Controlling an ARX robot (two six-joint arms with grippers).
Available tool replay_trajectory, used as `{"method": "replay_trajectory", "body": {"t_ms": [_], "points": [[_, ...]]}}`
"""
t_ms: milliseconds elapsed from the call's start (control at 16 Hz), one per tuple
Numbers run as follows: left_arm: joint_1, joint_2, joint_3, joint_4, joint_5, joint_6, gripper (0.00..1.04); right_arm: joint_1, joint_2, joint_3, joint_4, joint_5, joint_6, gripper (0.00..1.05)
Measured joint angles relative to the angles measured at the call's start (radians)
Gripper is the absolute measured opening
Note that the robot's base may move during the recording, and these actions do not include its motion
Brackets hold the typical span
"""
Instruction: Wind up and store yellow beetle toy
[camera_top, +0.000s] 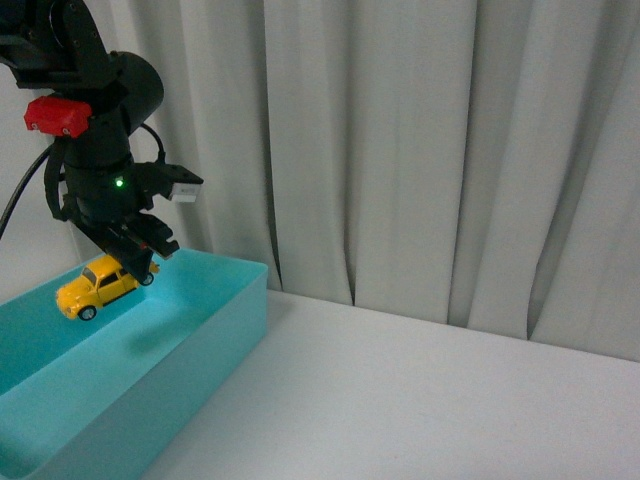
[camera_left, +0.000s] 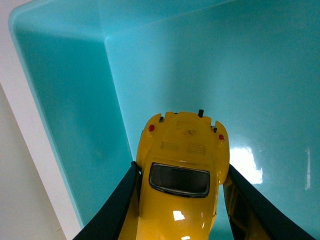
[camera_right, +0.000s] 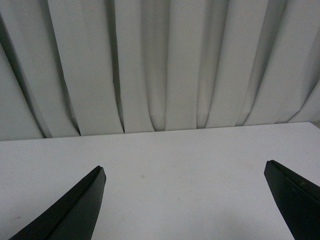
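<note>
Markings: a red block (camera_top: 58, 115) and a green light (camera_top: 118, 182) sit on the left arm; any lettering there is too small to read.
Left gripper (camera_top: 140, 262): at 9 o'clock in the front view, its dark fingers (camera_left: 117, 210) are closed against both flanks of the yellow beetle toy (camera_top: 97, 288).
Toy: it hangs tilted over the inside of the teal bin (camera_top: 225, 335), free end lower toward 8 o'clock, with its shadow on the bin floor; the wrist view shows its rear window and red tail lights.
Right gripper (camera_right: 185, 166): spread wide and holding nothing, with only bare tabletop between the fingers (camera_right: 82, 202).
Surface: a white table (camera_top: 420, 400), with the bin at 8 o'clock.
Room: a pale grey pleated curtain (camera_top: 450, 150) runs from 10 to 3 o'clock behind the table.
</note>
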Motion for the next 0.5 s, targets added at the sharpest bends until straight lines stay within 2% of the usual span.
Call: {"method": "replay_trajectory", "body": {"t_ms": [438, 501], "points": [[-0.003, 0.047, -0.053, 0.047, -0.040, -0.044, 0.41, 0.000, 0.000, 0.000, 0.000, 0.000, 0.000, 0.98], [-0.008, 0.048, -0.053, 0.045, -0.034, -0.051, 0.50, 0.000, 0.000, 0.000, 0.000, 0.000, 0.000, 0.98]]}}
